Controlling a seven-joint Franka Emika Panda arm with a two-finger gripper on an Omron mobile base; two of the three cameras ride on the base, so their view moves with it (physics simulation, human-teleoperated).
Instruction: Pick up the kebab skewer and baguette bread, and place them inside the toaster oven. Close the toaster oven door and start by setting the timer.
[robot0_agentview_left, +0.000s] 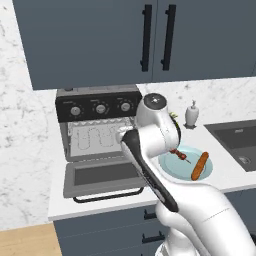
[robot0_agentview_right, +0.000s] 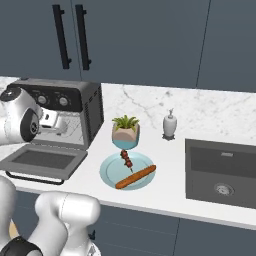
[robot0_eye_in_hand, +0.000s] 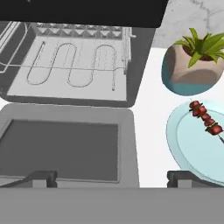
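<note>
The two-finger gripper is hanging nearest, its jaws standing wide apart and holding nothing, above the dropped-open dark-framed glass toaster oven door, which is lying flat on the white counter. At about three o'clock from the hand, the round pale blue plate is carrying both foods (neither appears to have been lifted yet): the short stick of dark red-brown chunks, the kebab skewer, is lying toward the plate's far side, and the slim orange-brown baguette bread is resting along its near side. Beyond the door, at twelve o'clock, the boxy grey toaster oven is sitting open with its wire rack bare. Judging from this, nothing is done: both pickups, both placements, closing the door and setting the timer are all remaining. A small potted green plant is standing just behind the plate.
</note>
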